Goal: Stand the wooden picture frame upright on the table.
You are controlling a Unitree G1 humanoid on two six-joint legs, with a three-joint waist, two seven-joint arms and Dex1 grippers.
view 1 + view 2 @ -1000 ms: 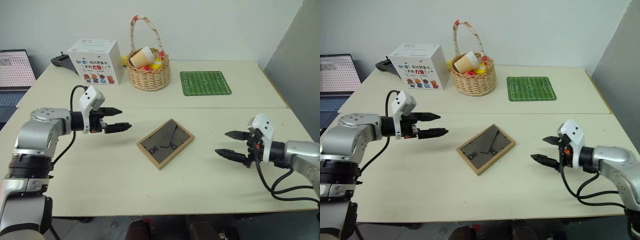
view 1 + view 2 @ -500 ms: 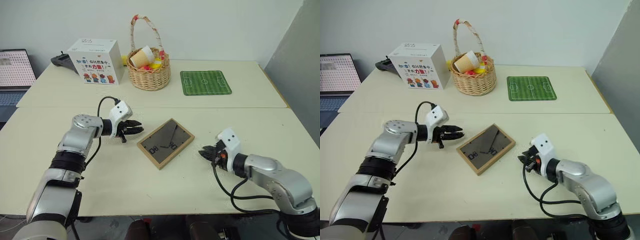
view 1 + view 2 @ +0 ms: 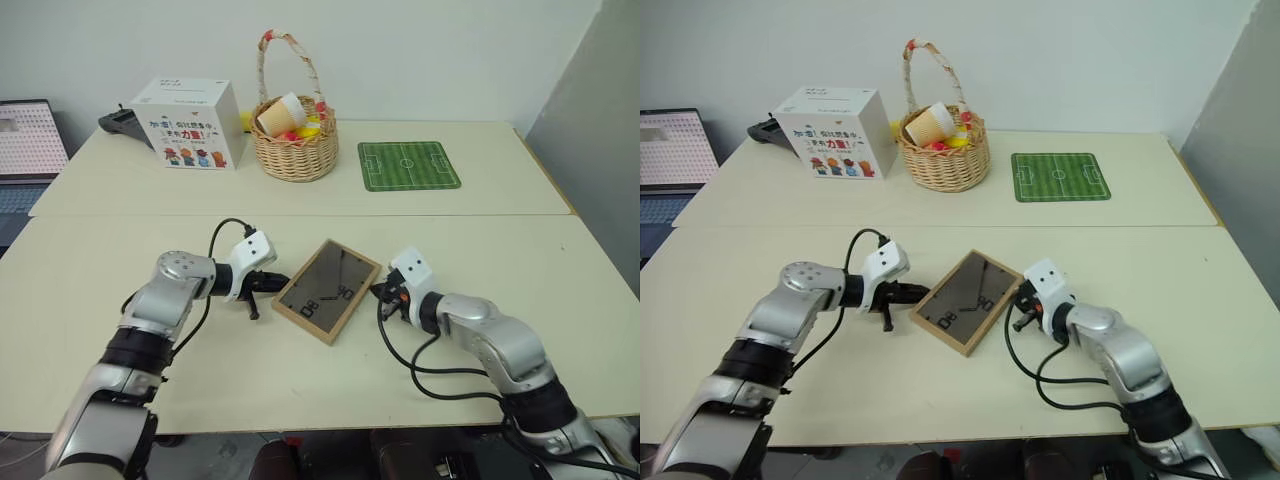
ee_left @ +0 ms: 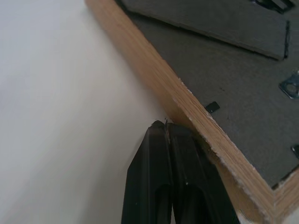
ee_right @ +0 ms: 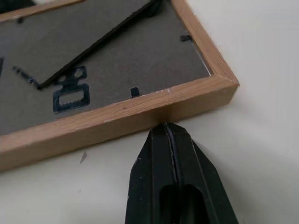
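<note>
Both hands' black fingers pressed together, left hand (image 4: 166, 125) and right hand (image 5: 166, 126) touch the flat wooden picture frame's (image 3: 327, 289) light-wood edges.

This looks like an office or lab room set up for trials. Two pale cream worktops (image 3: 470, 195) stand pushed together against a bare white wall (image 3: 450, 50), with a grey partition (image 3: 590, 130) at the right edge. At the far left an open laptop (image 3: 25, 145) sits on a separate desk, and a printed cardboard box (image 3: 188, 125) stands at upper left.
</note>
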